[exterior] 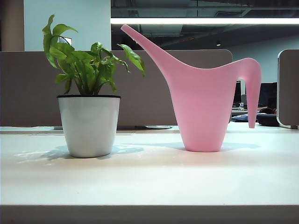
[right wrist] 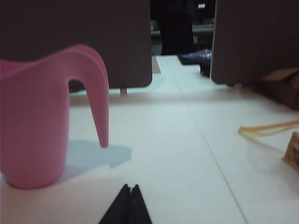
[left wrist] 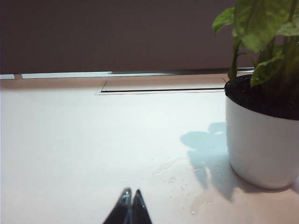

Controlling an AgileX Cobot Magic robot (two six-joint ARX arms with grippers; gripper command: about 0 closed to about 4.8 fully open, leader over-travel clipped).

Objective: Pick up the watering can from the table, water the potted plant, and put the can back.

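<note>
Exterior view: 1 watering can (exterior: 203, 100) | 1 potted plant (exterior: 88, 100)

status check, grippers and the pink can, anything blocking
Left gripper shut, empty, near the potted plant. Right gripper shut, empty, short of the watering can. Can upright on table, untouched. Nothing blocking.

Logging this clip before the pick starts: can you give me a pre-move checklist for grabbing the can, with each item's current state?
1. Can upright on table: ok.
2. Can's handle free, nothing touching it: ok.
3. Right hand open for the grasp: not ok, shut, tips together short of the can.
4. Left hand clear of the plant: ok, shut, apart from the pot.
5. Table dry: not ok, droplets beside the pot.
6. Water in can: cannot tell.
</note>
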